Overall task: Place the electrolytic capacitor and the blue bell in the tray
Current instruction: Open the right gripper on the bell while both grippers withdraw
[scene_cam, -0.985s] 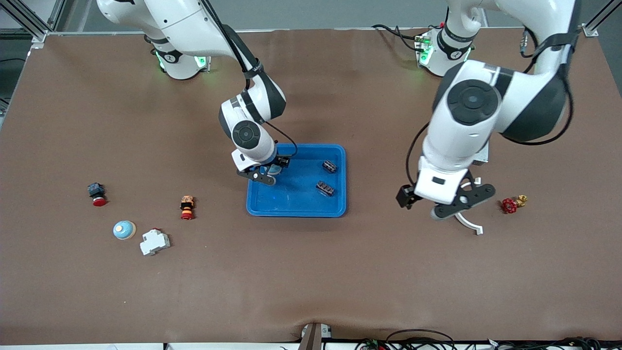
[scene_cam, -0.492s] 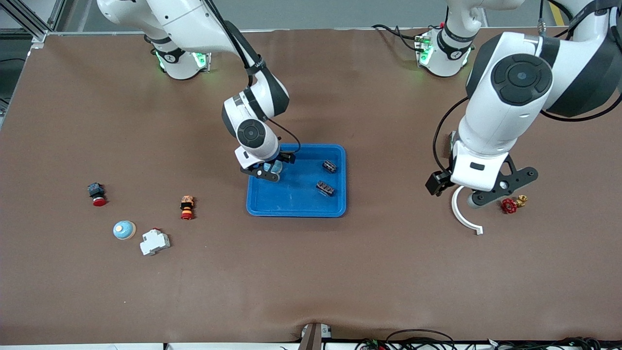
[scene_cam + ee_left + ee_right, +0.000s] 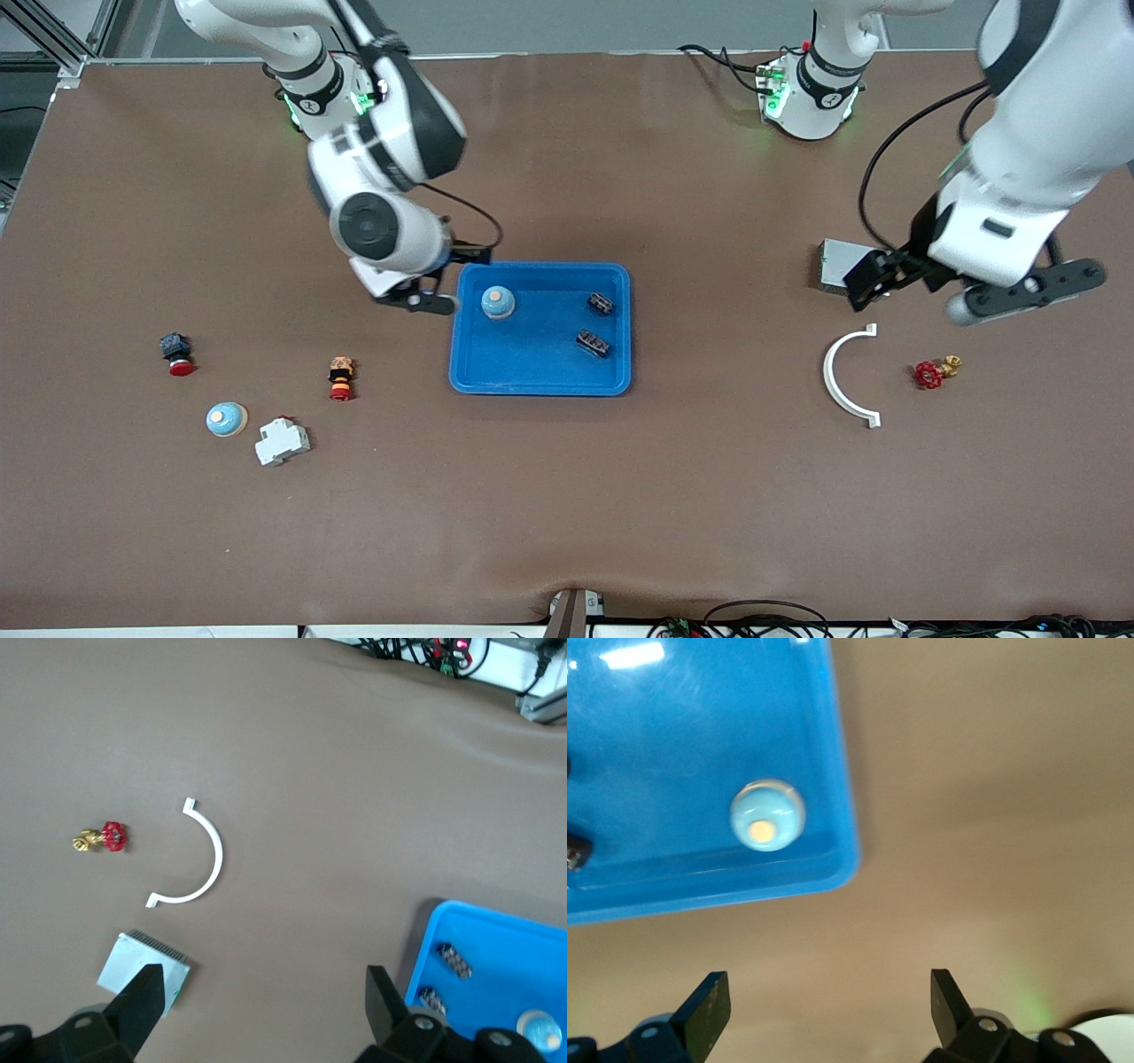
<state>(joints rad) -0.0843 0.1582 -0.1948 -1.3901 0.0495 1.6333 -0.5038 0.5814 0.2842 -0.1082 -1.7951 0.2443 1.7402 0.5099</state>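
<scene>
We see small round blue bell (image 3: 498, 302) resting in shallow bright-blue plastic tray (image 3: 532, 377), two dark capacitors (image 3: 593, 343) there too. Right gripper (image 3: 416, 299) beside tray, fingers apart, empty. Left gripper (image 3: 1019, 297) spread wide, empty, above grey metal box (image 3: 837, 264).

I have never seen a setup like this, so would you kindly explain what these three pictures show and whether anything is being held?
These are two white robot arms at a brown table. The wide picture looks down from above; the other two come from cameras on each arm's wrist.

The right gripper, open and empty, is over the table beside the blue tray. In the tray sit a blue bell and two small dark parts.

The left gripper, also open and empty, is over the table near a grey box, a white curved piece and a red valve.

Toward the right arm's end lie a second blue bell, a white block and two red-tipped buttons.
</scene>
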